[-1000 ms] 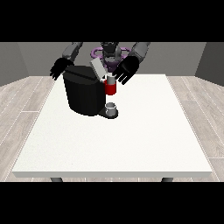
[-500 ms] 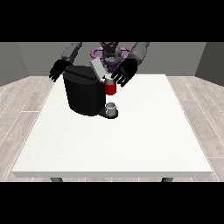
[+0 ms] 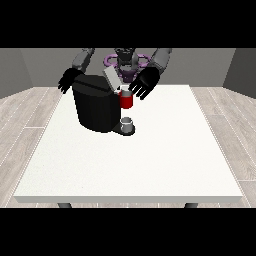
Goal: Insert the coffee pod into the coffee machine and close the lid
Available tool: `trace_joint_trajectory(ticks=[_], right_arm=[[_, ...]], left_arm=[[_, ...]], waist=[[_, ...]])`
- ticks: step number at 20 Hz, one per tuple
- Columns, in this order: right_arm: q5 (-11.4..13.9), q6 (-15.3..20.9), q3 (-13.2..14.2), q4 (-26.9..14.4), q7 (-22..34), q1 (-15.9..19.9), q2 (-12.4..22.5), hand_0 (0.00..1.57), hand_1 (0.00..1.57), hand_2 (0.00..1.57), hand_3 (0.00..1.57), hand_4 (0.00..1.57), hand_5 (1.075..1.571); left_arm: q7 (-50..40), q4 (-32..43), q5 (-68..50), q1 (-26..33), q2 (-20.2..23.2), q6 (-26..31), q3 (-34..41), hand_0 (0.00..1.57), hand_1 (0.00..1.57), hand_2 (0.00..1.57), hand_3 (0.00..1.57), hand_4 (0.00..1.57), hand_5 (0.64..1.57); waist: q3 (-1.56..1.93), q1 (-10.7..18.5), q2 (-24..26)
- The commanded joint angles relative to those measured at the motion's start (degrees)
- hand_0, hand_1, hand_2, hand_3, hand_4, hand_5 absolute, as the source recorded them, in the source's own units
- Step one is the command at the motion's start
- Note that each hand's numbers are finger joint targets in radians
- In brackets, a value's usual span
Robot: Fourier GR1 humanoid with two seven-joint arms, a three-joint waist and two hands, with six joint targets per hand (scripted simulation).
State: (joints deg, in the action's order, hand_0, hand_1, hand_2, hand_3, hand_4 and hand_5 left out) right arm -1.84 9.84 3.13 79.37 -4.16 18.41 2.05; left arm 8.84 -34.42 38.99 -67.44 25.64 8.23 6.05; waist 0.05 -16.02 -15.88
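- Black hand at the view's left (image 3: 68,80) — it hangs just behind the far left corner of the coffee machine, fingers spread and relaxed, grasping nothing. Risk: if it drifts inward it could nudge the machine and shift the pod slot out from under the other hand.
- Black coffee machine (image 3: 96,104) stands on the white table (image 3: 150,165), left of centre and toward the robot. Its grey lid (image 3: 110,79) is tilted up and open at the top right. Risk: the raised lid sits close to the working hand, so a careless reach could knock it down too soon.
- A red part at the machine's front (image 3: 126,99), just under the lid, looks like the pod holder; I cannot tell whether the coffee pod already sits in it, since the pod itself is too small to make out.
- A small grey cup (image 3: 128,122) rests on the machine's base, below the red part. Risk: a low sweep of an arm could tip it.
- Black hand at the view's right (image 3: 143,84) — fingers splayed and released, held just beside the lid and the red part, holding nothing that I can see. Risk: pressing the lid at an angle, or before the pod is seated, could jam it or leave it ajar.
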Motion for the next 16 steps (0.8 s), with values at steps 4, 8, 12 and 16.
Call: trace_joint_trajectory(ticks=[4,8,12,16], right_arm=[[-1.9,-2.3,1.8,0.3,1.6,1.1,2.5,0.00,0.00,0.00,0.00,0.46,1.571],[-0.1,0.2,0.0,0.3,-0.6,0.0,-0.3,0.00,0.00,0.00,0.00,0.41,1.571],[0.6,0.9,-0.3,-0.8,1.3,-0.4,-0.1,0.00,0.00,0.00,0.00,0.37,1.571],[0.1,1.0,1.1,-4.4,-1.4,-0.4,-0.3,0.00,0.00,0.00,0.00,0.34,1.571]], left_arm=[[0.5,0.5,0.4,-0.3,0.9,0.7,0.4,1.02,1.02,1.09,0.90,0.37,1.571],[3.6,0.3,3.5,1.4,1.1,1.6,-3.0,0.00,0.00,0.00,0.00,0.00,1.571],[0.5,0.5,4.0,1.6,-1.3,2.2,-3.5,0.00,0.00,0.00,0.00,0.00,1.571],[-1.6,-1.5,4.5,-0.8,-1.9,4.2,-4.0,0.00,0.00,0.00,0.00,0.00,1.571]], waist=[[-0.04,-0.4,0.0],[-0.04,0.3,-0.8],[-0.05,0.5,1.6],[-0.01,2.0,2.9]])
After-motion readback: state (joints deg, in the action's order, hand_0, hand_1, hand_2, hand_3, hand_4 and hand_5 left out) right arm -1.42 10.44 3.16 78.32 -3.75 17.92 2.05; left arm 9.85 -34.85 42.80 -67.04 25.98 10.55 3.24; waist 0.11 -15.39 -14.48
